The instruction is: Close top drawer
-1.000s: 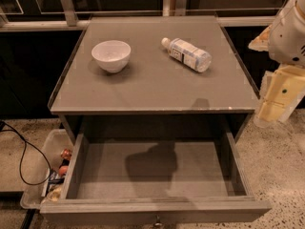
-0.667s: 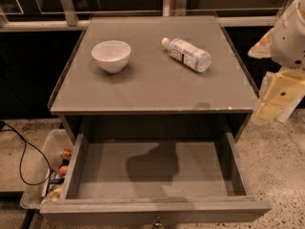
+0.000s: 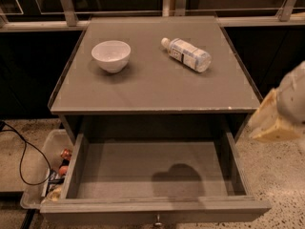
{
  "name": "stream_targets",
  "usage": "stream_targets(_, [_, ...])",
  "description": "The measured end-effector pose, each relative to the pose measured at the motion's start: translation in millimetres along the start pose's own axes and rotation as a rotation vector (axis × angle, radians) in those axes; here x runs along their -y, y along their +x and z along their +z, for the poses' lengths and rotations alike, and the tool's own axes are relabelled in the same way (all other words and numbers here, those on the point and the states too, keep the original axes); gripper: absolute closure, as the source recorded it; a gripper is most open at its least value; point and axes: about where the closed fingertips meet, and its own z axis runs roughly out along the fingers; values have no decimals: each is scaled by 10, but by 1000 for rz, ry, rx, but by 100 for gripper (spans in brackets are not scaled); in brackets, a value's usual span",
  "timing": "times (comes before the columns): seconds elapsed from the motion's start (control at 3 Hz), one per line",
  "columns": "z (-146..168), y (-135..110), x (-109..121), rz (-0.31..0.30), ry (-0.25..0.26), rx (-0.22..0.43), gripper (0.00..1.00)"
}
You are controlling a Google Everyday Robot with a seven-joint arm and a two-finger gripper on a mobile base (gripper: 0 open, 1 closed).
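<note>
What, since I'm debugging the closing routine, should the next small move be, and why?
Probably bring the end effector across to the flat front of the wide grey wooden top drawer. The drawer stands pulled far out, and the end effector hangs off to the right of the grey cabinet, touching nothing.

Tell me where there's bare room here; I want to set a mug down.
The cabinet top is bare across its front half, nearer than the bowl and bottle, and between them. The top drawer is open, nothing inside. Crowded: the bin at left; the gripper hangs off the right front corner.
</note>
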Motion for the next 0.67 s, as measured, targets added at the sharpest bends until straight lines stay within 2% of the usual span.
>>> stream_targets(0.33, [277,312,-347,60,-72,36,86])
stream_targets(0.67, [282,308,-361,59,-75,35,100])
